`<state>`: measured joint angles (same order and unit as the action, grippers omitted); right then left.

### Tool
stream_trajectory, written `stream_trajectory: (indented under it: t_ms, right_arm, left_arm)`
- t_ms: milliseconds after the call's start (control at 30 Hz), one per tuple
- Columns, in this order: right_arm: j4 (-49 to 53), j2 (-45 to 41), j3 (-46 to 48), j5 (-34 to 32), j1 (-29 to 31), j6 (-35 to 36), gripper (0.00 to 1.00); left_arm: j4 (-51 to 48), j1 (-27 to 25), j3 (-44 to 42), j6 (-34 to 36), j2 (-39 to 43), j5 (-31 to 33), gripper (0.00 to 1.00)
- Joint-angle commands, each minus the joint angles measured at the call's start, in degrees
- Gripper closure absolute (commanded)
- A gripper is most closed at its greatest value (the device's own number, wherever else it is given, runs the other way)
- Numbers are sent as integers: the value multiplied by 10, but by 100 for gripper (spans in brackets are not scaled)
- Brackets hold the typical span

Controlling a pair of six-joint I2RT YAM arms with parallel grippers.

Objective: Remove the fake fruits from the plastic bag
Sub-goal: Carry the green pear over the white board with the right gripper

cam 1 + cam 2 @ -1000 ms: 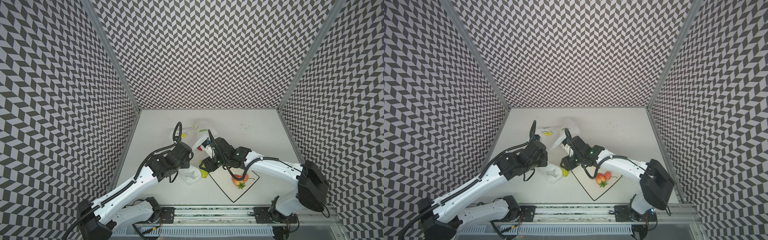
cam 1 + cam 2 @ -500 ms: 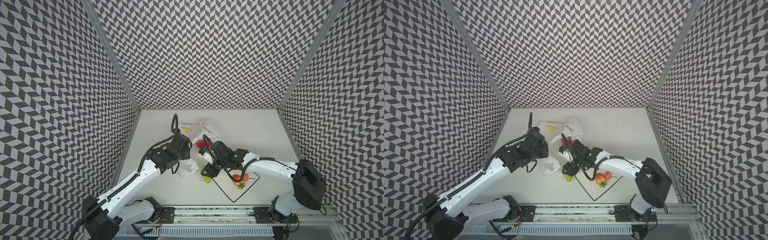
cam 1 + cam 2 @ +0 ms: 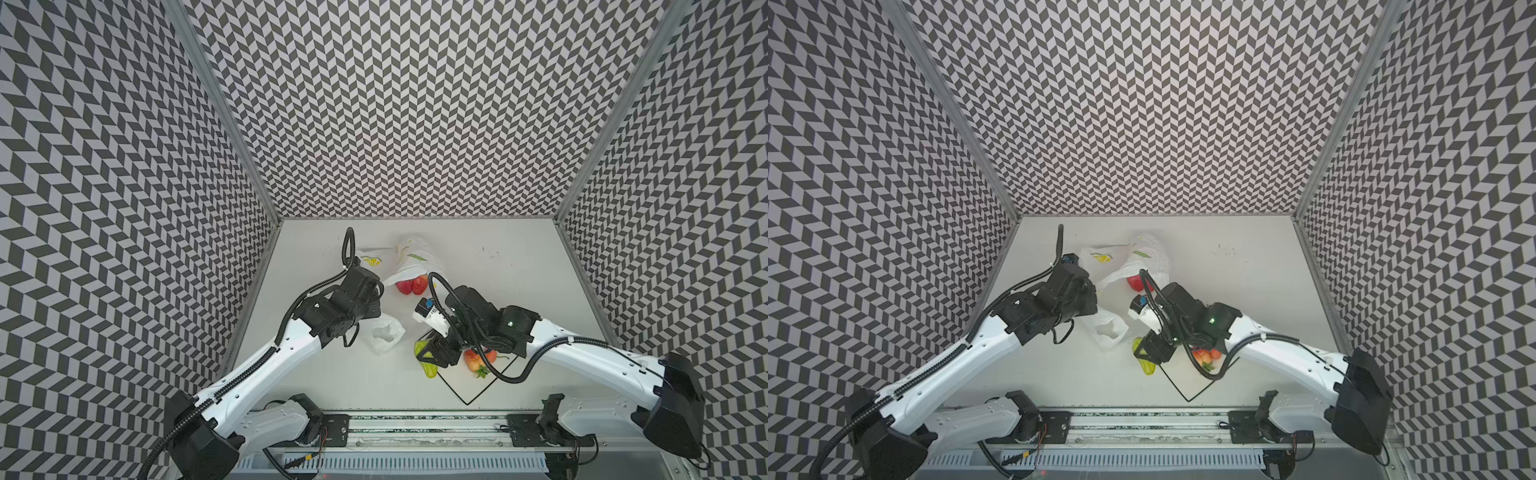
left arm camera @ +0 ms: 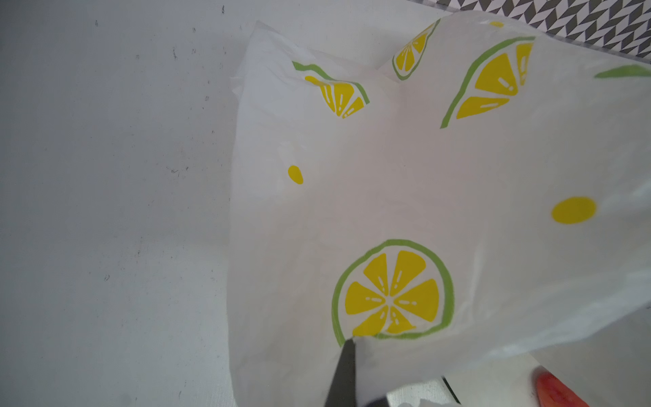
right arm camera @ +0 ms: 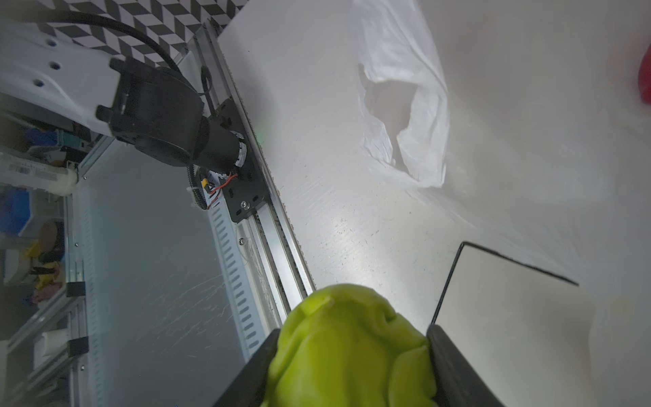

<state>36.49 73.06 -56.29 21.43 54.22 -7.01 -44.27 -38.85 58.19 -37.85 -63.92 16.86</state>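
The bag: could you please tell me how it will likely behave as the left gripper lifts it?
Probably floppy: the bag drapes and creases from the left gripper's pinch. Likely very light, being thin, translucent film. Its loose handle may trail on the table.

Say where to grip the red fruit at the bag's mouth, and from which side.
Grip the red fruit across its bare rounded middle, probably from above on the near side: the plastic bag drapes over its far edge.

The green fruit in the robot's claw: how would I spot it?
Look for the white black-rimmed plate near the front rail. At its left corner the right gripper holds a lumpy yellow-green fruit; the strawberries beside it are red.
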Motion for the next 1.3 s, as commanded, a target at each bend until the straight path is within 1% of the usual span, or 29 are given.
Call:
stream_trajectory:
  t_ms: [0,67,167,267,333,400,500,733,867,1033,1167,1267]
  right_arm:
    - [70,-20,8,-46,2,-108,48]
    - [74,-36,25,-66,3,-155,48]
    - [82,-51,46,-90,3,-193,49]
    - [108,-43,53,-124,4,-198,49]
    - [128,-33,56,-162,4,-200,49]
    - [133,-21,63,-187,5,-197,48]
    - [132,-4,74,-208,7,-193,48]
    - [76,14,96,-196,11,-185,45]
    - [40,32,109,-201,11,-187,43]
    - [18,50,115,-204,11,-191,36]
    - [24,44,111,-213,11,-191,26]
    - [37,29,101,-219,11,-192,20]
  left_arm:
    - [-6,3,1,-16,16,18,100]
    - [-6,3,-2,-16,18,18,100]
    - [-8,4,-5,-17,17,18,100]
    - [-8,4,-3,-18,18,18,100]
    - [-9,4,-1,-15,19,19,100]
    - [-10,4,0,-13,17,21,100]
    - [-10,5,3,-8,14,20,100]
    - [-16,6,5,-7,10,21,100]
    - [-16,6,6,-8,8,21,100]
    - [-18,6,9,-7,7,22,100]
    - [-19,5,12,-6,6,23,100]
    - [-18,6,13,-5,4,23,100]
